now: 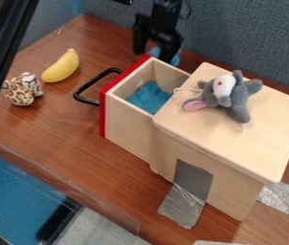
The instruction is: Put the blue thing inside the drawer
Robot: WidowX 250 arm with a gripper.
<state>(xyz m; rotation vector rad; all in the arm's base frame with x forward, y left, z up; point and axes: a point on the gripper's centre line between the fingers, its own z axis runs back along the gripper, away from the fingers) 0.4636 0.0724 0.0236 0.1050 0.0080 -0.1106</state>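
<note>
Blue thing is seen at gripper tips, partly hidden by the finger nearer the drawer, fingers spread apart.

Tabletop: my flat, reddish-brown, wood-grained tabletop
Fruit: curved yellow banana, near the toy
Toy: small, rounded, leopard-spotted plush toy
Cabinet: boxy pale wooden cabinet, upright
Tape: I see silver-grey tape strips at the cabinet's base
</note>
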